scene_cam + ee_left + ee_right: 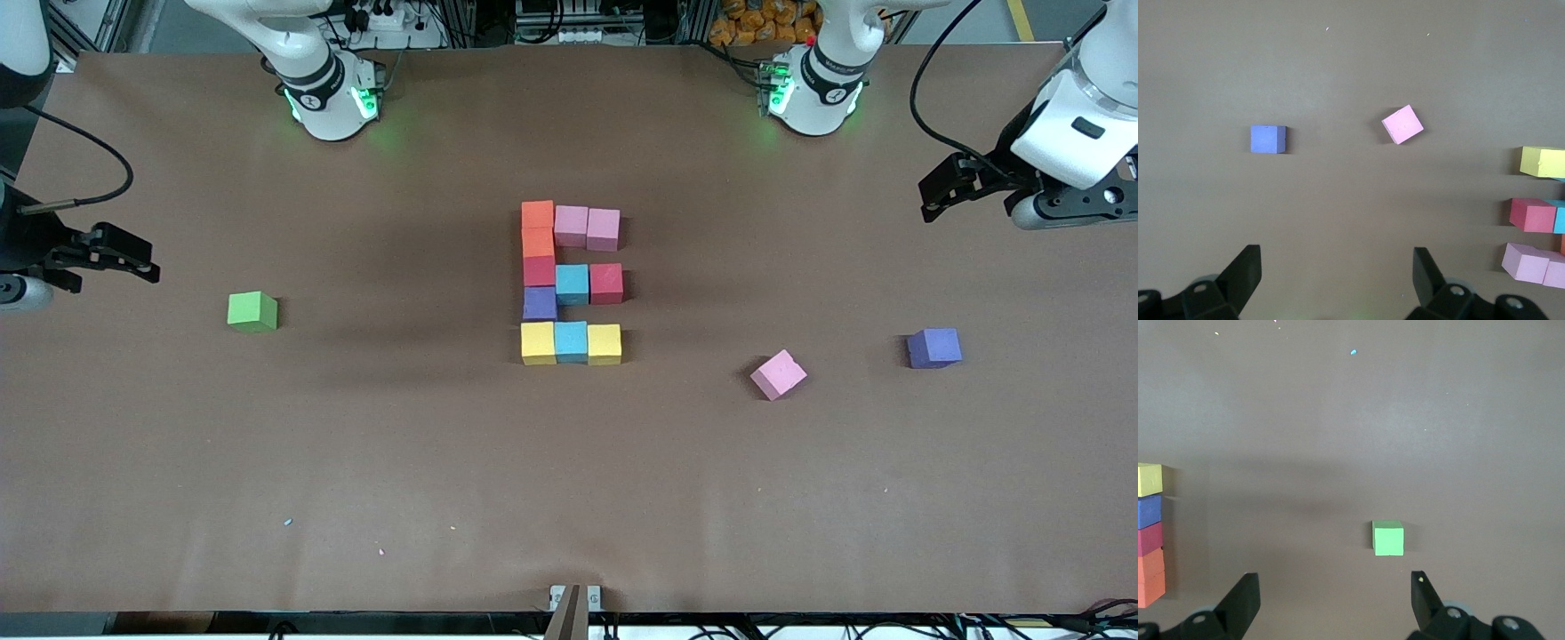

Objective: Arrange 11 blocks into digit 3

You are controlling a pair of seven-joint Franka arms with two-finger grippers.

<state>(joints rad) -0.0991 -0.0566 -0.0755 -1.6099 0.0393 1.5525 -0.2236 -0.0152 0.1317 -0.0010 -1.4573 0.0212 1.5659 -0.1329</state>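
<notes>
Figure: we see the digit 3 [571, 283] in the middle of the table, eleven cubes touching, three bars joined by single cubes along the side toward the right arm's end.
Top bar: an orange block [537, 215] and two pink blocks [587, 227] at 12 o'clock of the figure in the front view.
Middle bar: a red block [539, 270], a light blue block [572, 284], a second red block [606, 283].
Bottom bar: two yellow blocks [537, 343] with a light blue one between them, at 6 o'clock.
Links: a second orange block [537, 242] and a purple block [540, 303].
Spare cubes: a green cube [252, 312] toward the right arm's end; a loose pink cube [779, 374] (turned at an angle) and a loose purple cube [933, 348] toward the left arm's end.
Left gripper [1337, 273]: released, jaws wide, holds nothing, waits over its table end.
Right gripper [1335, 595]: released also, empty, over its own end.
Key relation: from the left gripper the figure lies at about 9 o'clock in the front view, from the right gripper at 3 o'clock; the two are about equally far from it.
Judgement: we think the task looks complete, so no further grasp seems needed.
</notes>
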